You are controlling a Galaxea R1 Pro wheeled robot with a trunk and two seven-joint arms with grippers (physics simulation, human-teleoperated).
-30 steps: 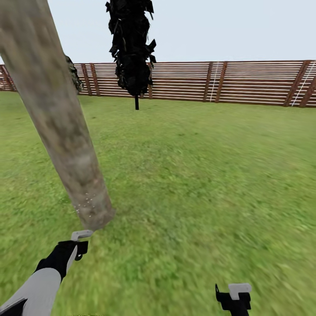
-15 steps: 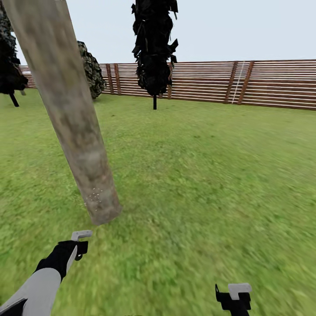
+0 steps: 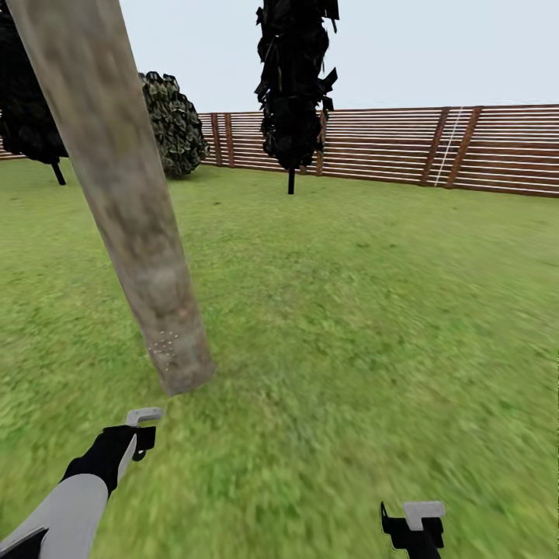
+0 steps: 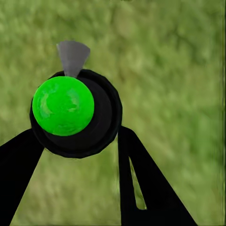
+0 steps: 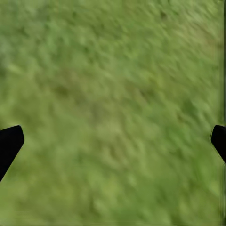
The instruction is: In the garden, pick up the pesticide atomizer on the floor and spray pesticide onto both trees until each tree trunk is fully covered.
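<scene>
From my head camera, the tree trunk has slid right as I turned, white pesticide specks low on it (most bark bare). My left gripper clasps the pesticide atomizer; my right gripper gapes over grass.

Green lawn, brown slatted fence, black conifers, pale overcast sky.

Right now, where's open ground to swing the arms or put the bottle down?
Open lawn runs from the pale mottled tree trunk across to the brown slatted fence. It is tight at the trunk's base, just ahead of the left gripper gripping the bright green-topped atomizer.
</scene>
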